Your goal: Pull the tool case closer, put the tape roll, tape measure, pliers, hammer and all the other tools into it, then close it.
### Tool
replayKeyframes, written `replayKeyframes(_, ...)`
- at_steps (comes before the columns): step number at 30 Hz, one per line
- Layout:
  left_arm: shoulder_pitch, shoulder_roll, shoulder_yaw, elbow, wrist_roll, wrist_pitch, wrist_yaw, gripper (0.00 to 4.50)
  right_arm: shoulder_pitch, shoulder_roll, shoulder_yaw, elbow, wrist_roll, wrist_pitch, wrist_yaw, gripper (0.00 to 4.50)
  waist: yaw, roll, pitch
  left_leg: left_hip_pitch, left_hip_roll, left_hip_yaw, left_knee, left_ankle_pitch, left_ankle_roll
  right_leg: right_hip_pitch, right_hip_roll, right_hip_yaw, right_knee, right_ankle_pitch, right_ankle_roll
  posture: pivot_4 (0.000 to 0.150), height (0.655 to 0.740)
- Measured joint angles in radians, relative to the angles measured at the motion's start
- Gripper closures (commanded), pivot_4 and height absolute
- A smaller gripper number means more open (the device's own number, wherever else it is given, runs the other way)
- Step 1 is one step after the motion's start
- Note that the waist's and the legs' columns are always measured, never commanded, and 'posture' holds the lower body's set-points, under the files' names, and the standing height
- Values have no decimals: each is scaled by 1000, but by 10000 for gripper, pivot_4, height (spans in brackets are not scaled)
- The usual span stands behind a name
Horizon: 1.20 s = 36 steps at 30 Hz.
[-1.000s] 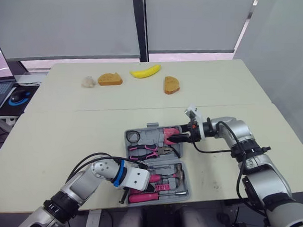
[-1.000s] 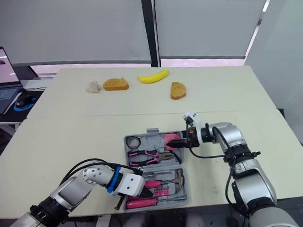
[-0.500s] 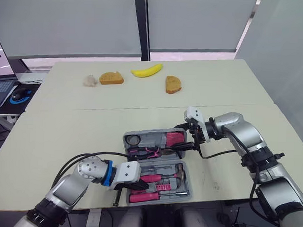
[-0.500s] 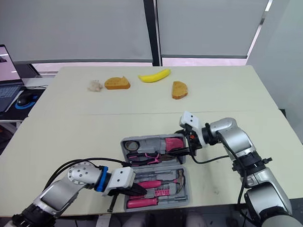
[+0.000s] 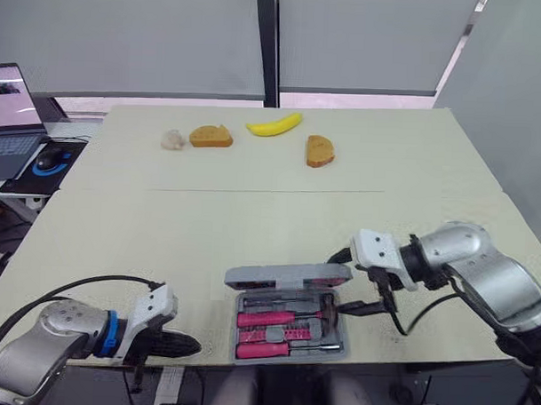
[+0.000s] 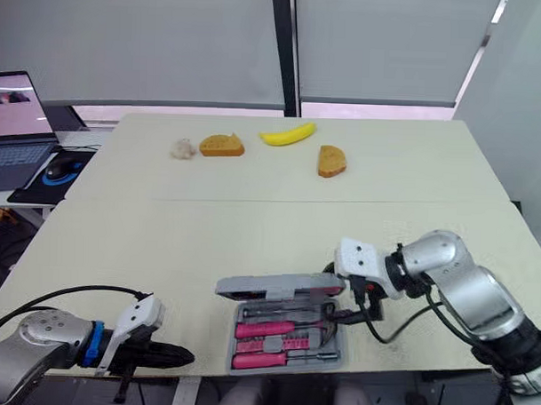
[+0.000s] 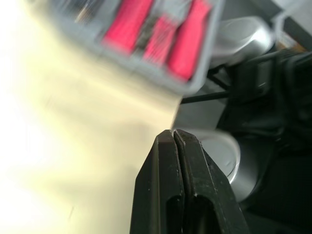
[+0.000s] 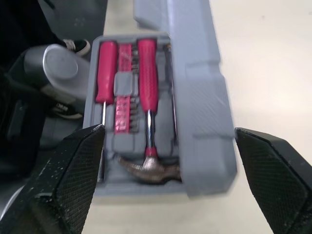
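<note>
The grey tool case (image 5: 288, 347) sits at the table's near edge. Its lid (image 5: 286, 276) stands raised, tilted over the base. In the base lie the hammer (image 8: 146, 168) and a pink-handled screwdriver (image 5: 266, 321). The lid's inner side and whatever it holds are hidden. My right gripper (image 5: 346, 282) is open at the case's right end, one finger (image 5: 338, 255) by the lid and the other (image 5: 354, 307) by the base; both fingers stand wide apart in the right wrist view. My left gripper (image 5: 172, 344) is shut on nothing, at the table's near edge, left of the case.
A banana (image 5: 273, 125), two bread slices (image 5: 211, 135) (image 5: 319, 151) and a pale lump (image 5: 173, 140) lie along the table's far side. A laptop (image 5: 11, 113) and a mouse (image 5: 52, 157) sit on a side desk at the left.
The lid has swung up from lying flat to standing over the base, with my right gripper following it. My left gripper drew back left, away from the case. The camera has shifted.
</note>
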Motion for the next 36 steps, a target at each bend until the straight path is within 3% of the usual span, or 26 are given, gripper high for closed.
replayKeyframes(7, -19, -33, 33, -8, 7, 33, 90, 45000, 213, -260, -158, -103, 48, -26, 58, 378, 9, -1, 1, -1, 1, 0, 0, 0, 0, 1, 0, 0, 0, 0, 0, 1500, 7400)
replayKeyframes(10, -53, -59, 32, -35, 8, 62, 133, 45000, 263, -276, -177, -79, 9, -83, 22, 378, 7, -2, 1, -1, 2, 1, 0, 0, 0, 1, 0, -1, 0, 0, 0, 1500, 7400)
replayKeyframes(14, -96, -93, -12, -86, 36, 89, 190, 45000, 298, -232, -62, 7, -181, -214, -103, 378, 6, -2, 1, 0, 2, 2, 0, 0, 0, 1, 0, 0, 0, 0, 0, 1500, 7400)
replayKeyframes(17, -110, -111, -71, -82, 102, 77, 231, 45000, 297, -146, 32, 82, -295, -274, -177, 6455, 5, -3, 1, 0, 2, 3, 0, 0, 0, 1, 0, 0, 0, 0, 0, 1500, 7400)
replayKeyframes(21, -129, -155, -151, -81, 158, 70, 268, 45000, 270, -53, 147, 149, -396, -326, -214, 20169, 6, -3, 2, 0, 1, 2, 1, 0, 0, 1, 0, 0, 1, 0, 0, 1500, 7400)
replayKeyframes(31, -168, -216, -204, -86, 192, 73, 302, 45000, 222, 61, 244, 166, -462, -300, -184, 42672, 6, -3, 2, 0, 1, 1, 1, 0, 0, 2, 1, 0, 1, 0, 0, 1500, 7400)
replayKeyframes(32, -168, -219, -205, -86, 193, 72, 302, 45000, 222, 63, 244, 163, -462, -295, -180, 44530, 6, -3, 2, 0, 1, 1, 1, 0, 0, 2, 1, 0, 1, 0, 0, 1500, 7400)
replayKeyframes(36, -169, -232, -216, -81, 212, 69, 311, 45000, 226, 64, 244, 153, -462, -282, -168, 44793, 6, -3, 2, 0, 0, 1, 1, 0, 0, 2, 1, 0, 1, 0, 0, 1500, 7400)
